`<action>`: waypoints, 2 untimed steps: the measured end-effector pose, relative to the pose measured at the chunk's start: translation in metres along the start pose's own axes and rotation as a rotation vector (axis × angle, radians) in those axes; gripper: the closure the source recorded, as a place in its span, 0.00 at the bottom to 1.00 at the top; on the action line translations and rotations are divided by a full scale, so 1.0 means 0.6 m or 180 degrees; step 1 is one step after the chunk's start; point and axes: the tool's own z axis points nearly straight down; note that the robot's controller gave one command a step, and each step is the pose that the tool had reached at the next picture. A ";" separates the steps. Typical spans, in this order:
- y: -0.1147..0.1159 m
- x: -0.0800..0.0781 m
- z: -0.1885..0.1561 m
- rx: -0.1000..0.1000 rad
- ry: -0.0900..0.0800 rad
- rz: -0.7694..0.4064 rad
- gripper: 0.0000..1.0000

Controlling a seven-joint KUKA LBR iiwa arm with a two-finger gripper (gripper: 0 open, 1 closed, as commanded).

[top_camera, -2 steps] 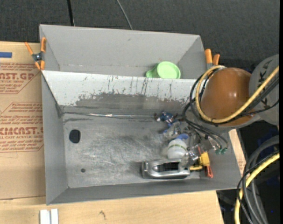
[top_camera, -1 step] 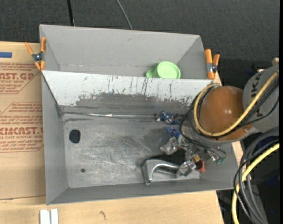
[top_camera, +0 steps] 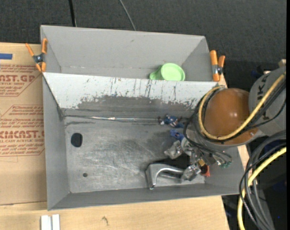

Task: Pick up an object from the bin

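Note:
My gripper (top_camera: 182, 161) is low in the bin's front right corner, under the orange-brown wrist cover. It is open, with one fingertip (top_camera: 173, 151) toward the middle of the bin and the other at the front. A bent grey metal piece (top_camera: 159, 173), shaped like a small tap, lies on the floor along the front wall. Its right end sits at the front fingertip; nothing shows between the fingers. A small blue thing (top_camera: 170, 120) lies just behind the gripper, at the foot of the inner dividing wall.
A small dark round thing (top_camera: 76, 140) lies on the floor at the left. A light green round lid-like thing (top_camera: 169, 73) rests in the rear compartment behind the dividing wall. The arm and its cables crowd the right wall.

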 end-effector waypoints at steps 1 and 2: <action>0.001 -0.001 -0.003 0.0006 -0.0001 -0.0006 1.00; -0.020 -0.010 -0.040 -0.0015 0.0060 -0.0013 1.00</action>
